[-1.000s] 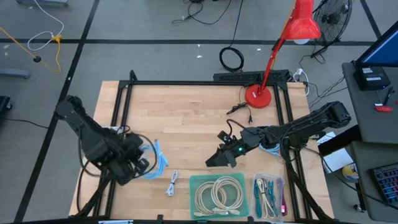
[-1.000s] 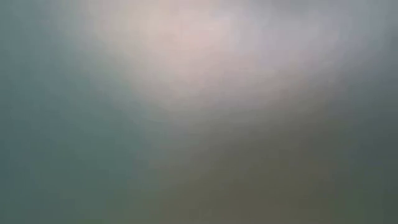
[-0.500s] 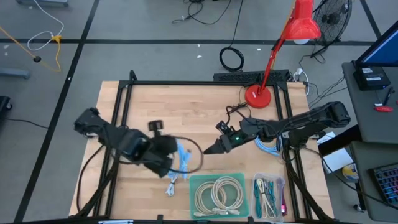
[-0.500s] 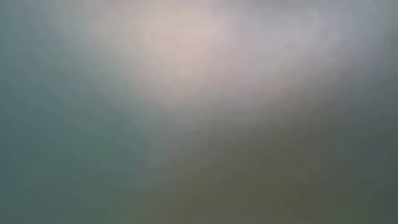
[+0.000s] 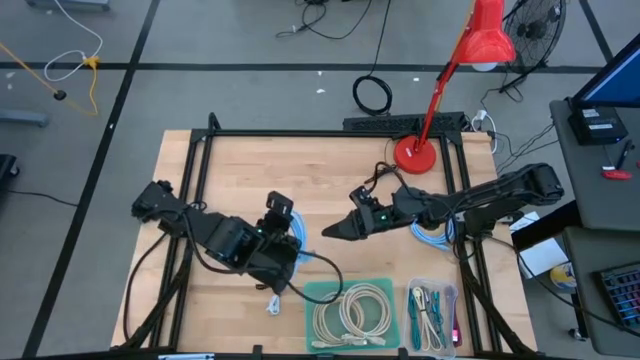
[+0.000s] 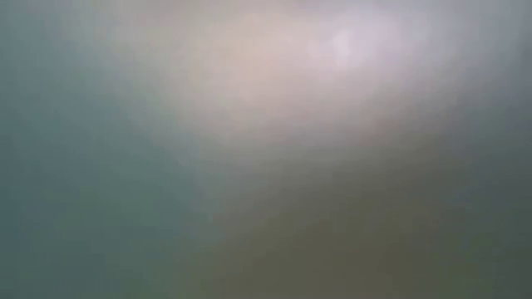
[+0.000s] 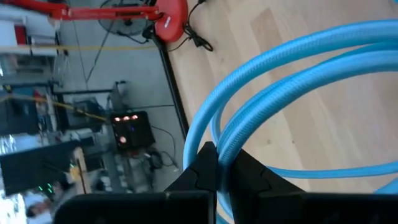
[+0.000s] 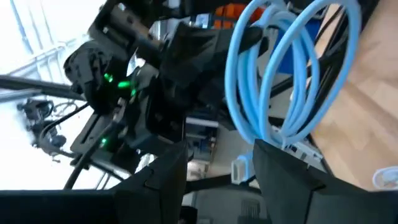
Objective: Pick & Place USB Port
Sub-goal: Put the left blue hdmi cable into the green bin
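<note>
I'm carrying the blue cable coil (image 7: 292,87) clenched in my left gripper (image 7: 217,171) toward the other gripper; the right gripper (image 5: 330,232) is waiting spread nearby, risking snagging a dangling loop.

Left pincer (image 5: 290,262) carried blue cable (image 5: 297,245) rightward, right pincer (image 5: 330,234) swung left toward it
</note>
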Robot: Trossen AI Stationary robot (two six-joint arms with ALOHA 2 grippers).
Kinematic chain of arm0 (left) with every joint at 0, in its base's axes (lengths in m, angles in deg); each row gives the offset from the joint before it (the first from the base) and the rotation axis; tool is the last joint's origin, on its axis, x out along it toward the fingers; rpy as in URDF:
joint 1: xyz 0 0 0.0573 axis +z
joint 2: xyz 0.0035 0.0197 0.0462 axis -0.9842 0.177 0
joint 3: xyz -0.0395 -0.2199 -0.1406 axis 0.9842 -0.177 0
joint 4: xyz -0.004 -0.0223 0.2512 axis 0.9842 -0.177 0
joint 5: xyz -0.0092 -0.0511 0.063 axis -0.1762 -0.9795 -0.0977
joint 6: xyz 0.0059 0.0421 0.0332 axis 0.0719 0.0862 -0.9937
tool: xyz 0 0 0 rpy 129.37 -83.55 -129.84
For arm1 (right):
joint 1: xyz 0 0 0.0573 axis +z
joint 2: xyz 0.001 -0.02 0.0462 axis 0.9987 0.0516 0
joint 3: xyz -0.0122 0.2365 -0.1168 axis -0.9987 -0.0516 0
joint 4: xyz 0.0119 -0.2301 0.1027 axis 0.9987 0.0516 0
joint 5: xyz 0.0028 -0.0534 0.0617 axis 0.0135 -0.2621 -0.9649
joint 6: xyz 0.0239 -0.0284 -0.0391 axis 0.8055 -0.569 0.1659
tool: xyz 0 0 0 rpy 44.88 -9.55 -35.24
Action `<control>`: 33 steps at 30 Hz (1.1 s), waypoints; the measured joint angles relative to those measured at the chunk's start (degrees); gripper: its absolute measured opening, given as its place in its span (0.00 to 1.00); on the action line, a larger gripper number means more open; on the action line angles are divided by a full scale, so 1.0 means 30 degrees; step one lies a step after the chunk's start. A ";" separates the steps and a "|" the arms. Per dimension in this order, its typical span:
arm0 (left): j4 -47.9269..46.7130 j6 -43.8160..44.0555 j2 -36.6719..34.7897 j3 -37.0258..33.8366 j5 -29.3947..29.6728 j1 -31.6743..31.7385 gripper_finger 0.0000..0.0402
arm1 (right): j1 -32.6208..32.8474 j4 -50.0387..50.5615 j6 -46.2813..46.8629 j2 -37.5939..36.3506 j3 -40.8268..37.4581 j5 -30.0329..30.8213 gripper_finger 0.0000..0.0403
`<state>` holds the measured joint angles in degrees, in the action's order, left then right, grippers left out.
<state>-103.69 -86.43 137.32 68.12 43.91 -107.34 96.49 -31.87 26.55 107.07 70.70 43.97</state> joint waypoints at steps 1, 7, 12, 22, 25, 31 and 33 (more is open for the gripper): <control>0.0102 -0.0478 -0.0013 0.0000 -0.0068 0.0096 0.03 | 0.0003 0.0137 0.0001 0.0044 0.0000 0.0305 0.43; 0.1050 -0.1789 -0.0032 0.0000 -0.0948 0.0860 0.03 | 0.0003 0.0652 -0.0234 0.1189 -0.0014 0.1355 0.46; 0.1949 -0.1952 -0.0026 -0.0007 -0.2336 0.1044 0.03 | 0.0003 -0.0612 -0.0663 0.2113 0.0011 0.2842 0.52; 0.2021 -0.2247 -0.0033 -0.0007 -0.2958 0.1927 0.03 | 0.0408 -0.2212 -0.0975 0.2367 0.0015 0.3829 0.57; 0.2465 -0.2307 -0.0033 -0.0007 -0.3038 0.2533 0.03 | 0.0600 -0.2233 -0.1011 0.2346 0.0015 0.3862 0.58; 0.2822 -0.2787 0.0178 -0.0007 -0.3989 0.2781 0.03 | 0.0638 -0.2233 -0.1231 0.2346 0.0015 0.4419 0.58; 0.3022 -0.2991 0.0340 -0.0029 -0.4379 0.2739 0.03 | 0.0636 -0.2195 -0.1228 0.2346 0.0015 0.4415 0.58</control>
<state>-94.62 -95.40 138.34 68.03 30.77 -99.12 98.40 -38.45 22.86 114.10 70.74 57.21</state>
